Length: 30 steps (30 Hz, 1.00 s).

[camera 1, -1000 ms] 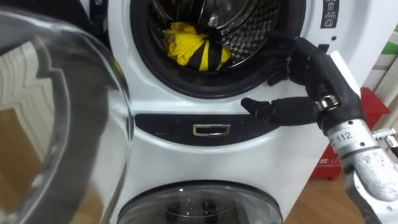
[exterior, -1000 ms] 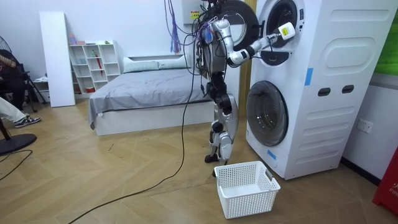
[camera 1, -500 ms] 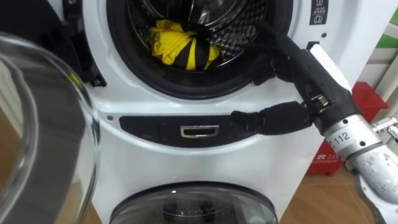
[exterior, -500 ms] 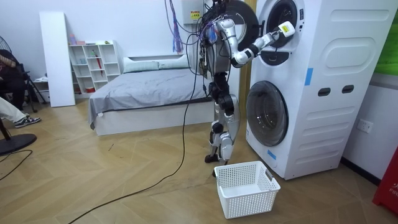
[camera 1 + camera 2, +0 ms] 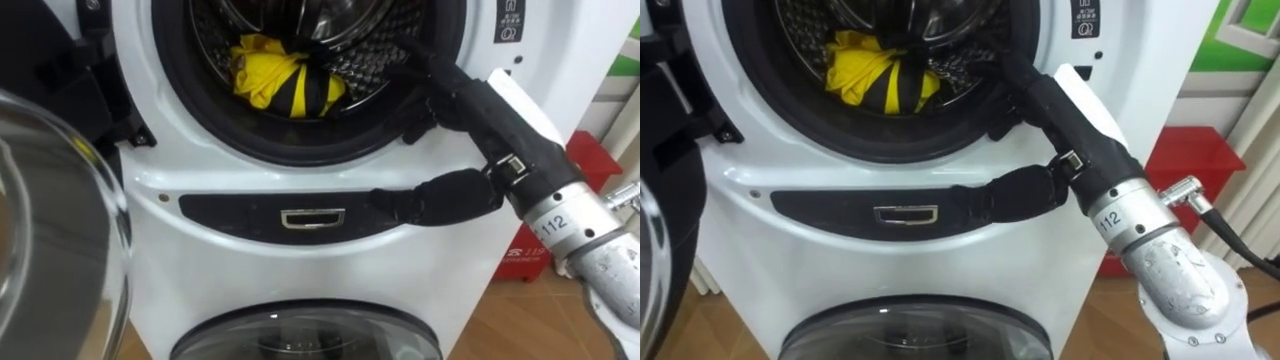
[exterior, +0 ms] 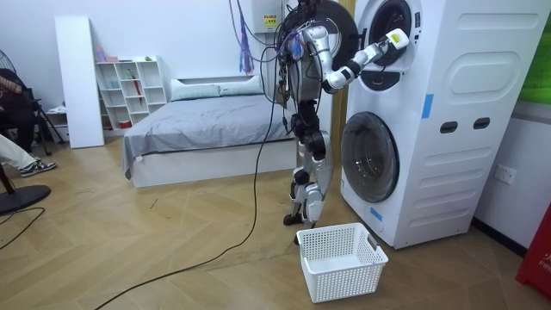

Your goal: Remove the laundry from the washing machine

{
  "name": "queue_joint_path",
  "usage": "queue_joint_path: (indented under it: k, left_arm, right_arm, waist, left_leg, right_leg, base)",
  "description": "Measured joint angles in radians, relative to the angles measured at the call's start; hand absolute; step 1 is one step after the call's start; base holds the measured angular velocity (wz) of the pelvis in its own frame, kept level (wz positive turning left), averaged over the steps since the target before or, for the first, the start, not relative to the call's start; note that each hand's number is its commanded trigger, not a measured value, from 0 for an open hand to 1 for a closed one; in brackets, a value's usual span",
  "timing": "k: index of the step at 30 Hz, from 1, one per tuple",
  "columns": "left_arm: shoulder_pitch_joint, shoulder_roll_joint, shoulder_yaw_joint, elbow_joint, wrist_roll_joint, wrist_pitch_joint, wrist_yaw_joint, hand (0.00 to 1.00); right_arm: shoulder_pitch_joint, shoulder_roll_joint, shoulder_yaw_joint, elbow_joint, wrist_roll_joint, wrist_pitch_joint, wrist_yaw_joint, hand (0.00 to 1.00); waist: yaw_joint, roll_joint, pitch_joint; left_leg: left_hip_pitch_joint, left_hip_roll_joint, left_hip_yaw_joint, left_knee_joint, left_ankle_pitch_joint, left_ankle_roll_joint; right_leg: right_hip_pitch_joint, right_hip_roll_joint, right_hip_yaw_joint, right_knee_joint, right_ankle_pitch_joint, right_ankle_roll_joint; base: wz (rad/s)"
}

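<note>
Room view: we see the robot standing upright on the wood floor (image 6: 129, 250), close against a white washing machine (image 6: 482, 172) with two round doors, one above the other. Its right arm is raised to the upper opening. White basket (image 6: 340, 258) sits on the floor just beside its feet, in front of the lower unit. Bed (image 6: 198, 120) with a grey cover is behind the robot, and a white shelf (image 6: 129, 86) is against the far wall. A person's leg (image 6: 17, 155) shows at the room view's left edge.

Eye views: we see the upper door (image 5: 60, 220) swung open to the left. Clothes (image 5: 285, 80), a yellow and black bundle, lie inside the drum (image 5: 365, 65), low down and toward the left of the opening. Right hand (image 5: 475, 100) comes in from lower right and reaches over the black door seal (image 5: 300, 140) at the right side of the opening. Its fingers (image 5: 440, 72) are straight and hold nothing. The tips are dark against the drum, but they do not touch the clothes. Thumb (image 5: 430, 195) sticks out leftward across the dark panel (image 5: 230, 215) below the opening, near the chrome handle (image 5: 313, 218). Lower door (image 5: 310, 335) is closed, its glass at the bottom edge. Red box (image 5: 590, 160) stands right of the machine.
</note>
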Motion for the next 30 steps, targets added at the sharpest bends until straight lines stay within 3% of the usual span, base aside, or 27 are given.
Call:
queue_joint_path:
  k: [13, 17, 23, 30]
  left_arm:
    - [0.043, 0.004, -0.002, 0.003, 0.000, -0.006, -0.014, 0.00]
    - [0.043, 0.004, -0.002, 0.002, 0.001, -0.008, -0.013, 0.00]
    - [0.037, 0.004, -0.001, 0.009, 0.001, -0.028, -0.013, 0.00]
    - [0.038, 0.004, 0.003, 0.002, 0.002, -0.023, -0.018, 0.00]
  right_arm:
    - [0.000, 0.006, 0.002, -0.028, 0.007, 0.007, 0.087, 0.00]
    - [-0.007, 0.011, 0.028, -0.034, 0.071, 0.008, 0.126, 0.00]
    - [-0.056, 0.030, 0.144, -0.076, 0.242, 0.005, 0.249, 0.00]
    - [-0.096, 0.030, 0.168, -0.113, 0.376, -0.006, 0.286, 0.00]
  waist:
    - [0.003, -0.005, -0.0010]
    - [0.012, -0.009, -0.0003]
    - [0.095, -0.042, -0.0004]
    - [0.122, -0.039, 0.0051]
  left_leg:
    - [0.014, 0.009, 0.007, 0.001, -0.004, -0.011]
    - [0.013, 0.010, 0.007, 0.000, -0.004, -0.012]
    - [0.009, 0.007, -0.006, 0.007, -0.004, -0.014]
    - [0.012, -0.002, -0.032, -0.002, -0.010, -0.005]
  right_leg:
    - [0.001, 0.010, 0.007, 0.000, -0.008, -0.012]
    - [-0.002, 0.011, 0.008, 0.002, -0.010, -0.014]
    - [0.008, 0.006, -0.008, -0.008, -0.015, -0.014]
    - [0.031, -0.001, -0.027, -0.020, -0.022, 0.000]
  base:
    - [-0.02]
    - [0.00]
    - [0.11]
    - [0.16]
